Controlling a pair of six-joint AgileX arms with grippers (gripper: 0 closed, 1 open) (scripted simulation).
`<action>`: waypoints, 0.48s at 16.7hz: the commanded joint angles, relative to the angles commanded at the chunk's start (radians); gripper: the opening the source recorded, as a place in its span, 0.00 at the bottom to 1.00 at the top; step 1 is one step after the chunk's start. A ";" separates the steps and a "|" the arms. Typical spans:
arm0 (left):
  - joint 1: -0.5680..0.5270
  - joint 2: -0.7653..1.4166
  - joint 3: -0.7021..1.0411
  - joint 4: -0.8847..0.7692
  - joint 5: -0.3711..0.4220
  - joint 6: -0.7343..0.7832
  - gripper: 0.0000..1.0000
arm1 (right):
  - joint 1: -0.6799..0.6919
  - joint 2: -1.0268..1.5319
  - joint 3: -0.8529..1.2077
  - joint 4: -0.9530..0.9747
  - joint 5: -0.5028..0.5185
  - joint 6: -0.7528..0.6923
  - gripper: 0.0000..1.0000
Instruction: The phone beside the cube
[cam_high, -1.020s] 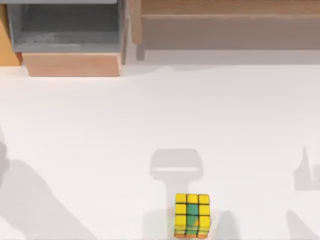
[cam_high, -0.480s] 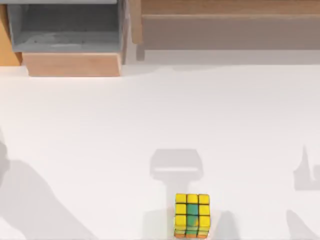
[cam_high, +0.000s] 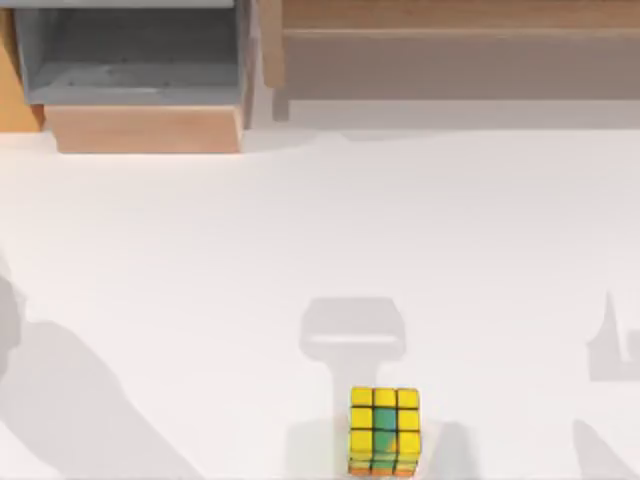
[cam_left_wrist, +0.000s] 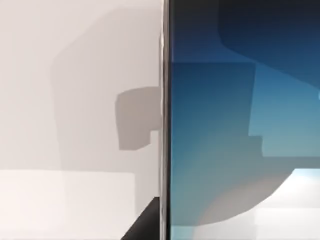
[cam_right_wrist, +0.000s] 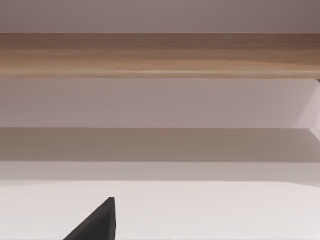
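Note:
The cube (cam_high: 384, 431), yellow on top with a green strip, rests on the white table at the front edge, a little right of centre. In the left wrist view the phone (cam_left_wrist: 240, 140) looms very close, its blue-to-white screen and pale rim upright above the table. A dark fingertip (cam_left_wrist: 147, 225) of my left gripper presses against the phone's rim, so that gripper is shut on the phone. The phone's far side is hidden. My right gripper is parked, one dark fingertip (cam_right_wrist: 97, 222) set well off to the side with nothing near it.
A grey open box (cam_high: 130, 60) on a wooden block (cam_high: 145, 128) stands at the back left. A long wooden shelf (cam_high: 450, 50) runs along the back right, seen also as the shelf (cam_right_wrist: 160, 52). Arm shadows fall on the table's left and right edges.
The arm shadow at the table's left edge has shifted slightly. The cube has not moved.

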 joint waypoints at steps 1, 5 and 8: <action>0.000 0.000 0.000 0.000 0.000 0.000 0.00 | 0.000 0.000 0.000 0.000 0.000 0.000 1.00; -0.037 -0.066 0.044 -0.011 0.004 -0.029 0.00 | 0.000 0.000 0.000 0.000 0.000 0.000 1.00; -0.104 -0.145 0.069 -0.026 0.014 -0.088 0.00 | 0.000 0.000 0.000 0.000 0.000 0.000 1.00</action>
